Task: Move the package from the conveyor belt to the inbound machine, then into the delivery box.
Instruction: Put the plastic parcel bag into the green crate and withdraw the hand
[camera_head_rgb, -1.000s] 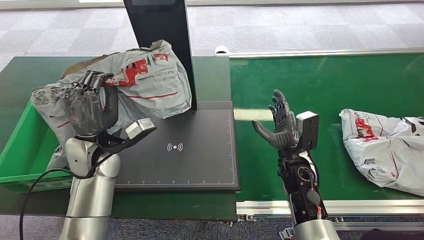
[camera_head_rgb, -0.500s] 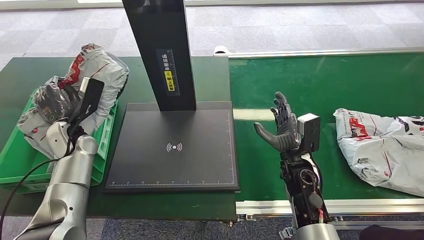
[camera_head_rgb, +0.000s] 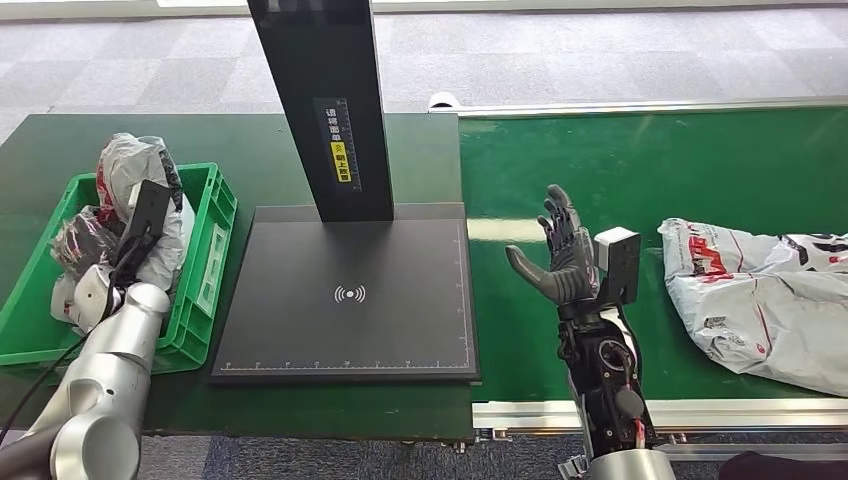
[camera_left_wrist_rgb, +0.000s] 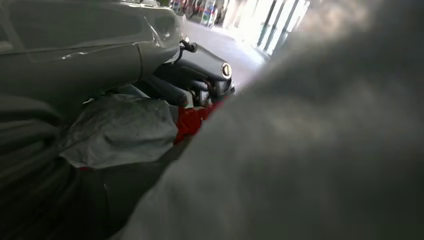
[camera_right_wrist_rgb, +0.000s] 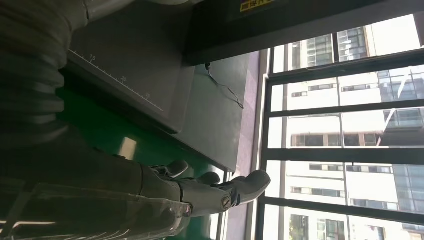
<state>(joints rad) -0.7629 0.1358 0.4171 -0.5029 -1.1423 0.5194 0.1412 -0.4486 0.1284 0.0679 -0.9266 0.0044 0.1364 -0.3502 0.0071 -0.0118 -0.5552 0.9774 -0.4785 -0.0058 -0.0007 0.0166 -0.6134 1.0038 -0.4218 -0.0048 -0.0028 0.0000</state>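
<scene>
Releasing the package (camera_head_rgb: 130, 185) inside the delivery box (camera_head_rgb: 205, 262), left hand (camera_head_rgb: 88, 240) (wrist view: red print); right hand (camera_head_rgb: 560, 255) fingers spread.

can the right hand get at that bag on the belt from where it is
Probably yes. The right robot hand is open over the green belt, and the bag lies just beside it with bare belt between them.

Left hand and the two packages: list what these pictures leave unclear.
- Left hand, head view: its own wrist camera and the package in the green box cover the fingers, so its grip cannot be told.
- Same package, left wrist view: close and blurred, no print readable.
- Package on the conveyor belt, head view: cut off by the right edge.
- Yellow label on the machine's post: too small to read.
</scene>
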